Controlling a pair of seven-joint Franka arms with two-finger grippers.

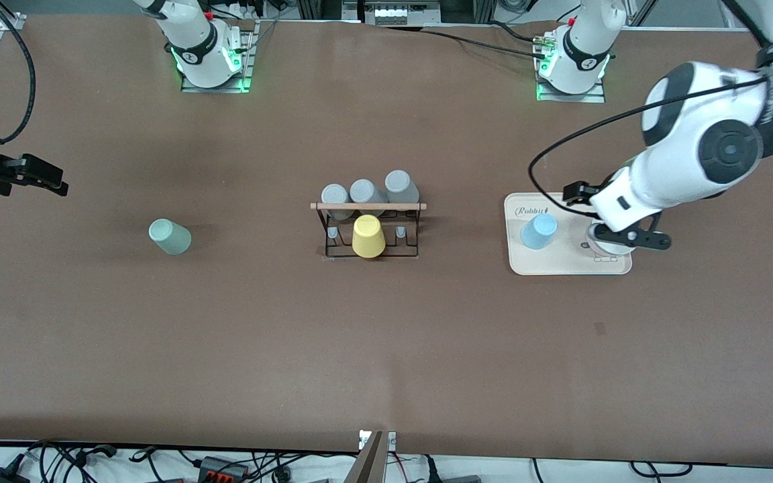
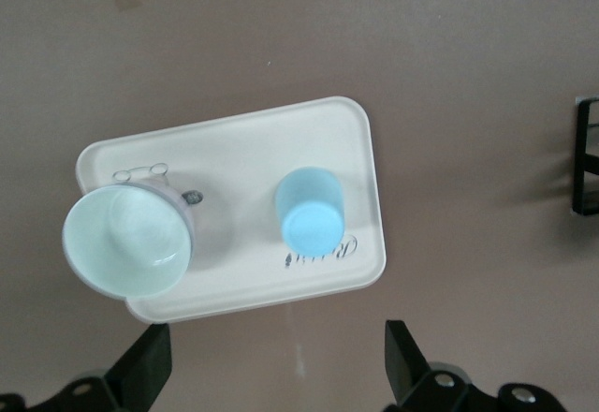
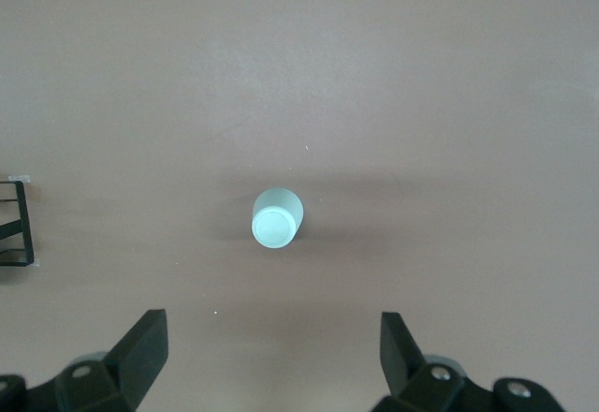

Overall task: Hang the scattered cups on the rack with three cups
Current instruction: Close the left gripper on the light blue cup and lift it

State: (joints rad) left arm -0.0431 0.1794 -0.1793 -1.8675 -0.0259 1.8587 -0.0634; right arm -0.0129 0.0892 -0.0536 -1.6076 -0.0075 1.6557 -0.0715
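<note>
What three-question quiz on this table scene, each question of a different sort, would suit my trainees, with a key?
1. True or false: the light blue tumbler stands on the cream rounded tray.
2. How many plain grey tumblers sit at the black wire rack?
3. Which cup lies toward the right arm's end: A yellow tumbler, B pale mint-green tumbler?

Key: 1 true; 2 three; 3 B.
</note>
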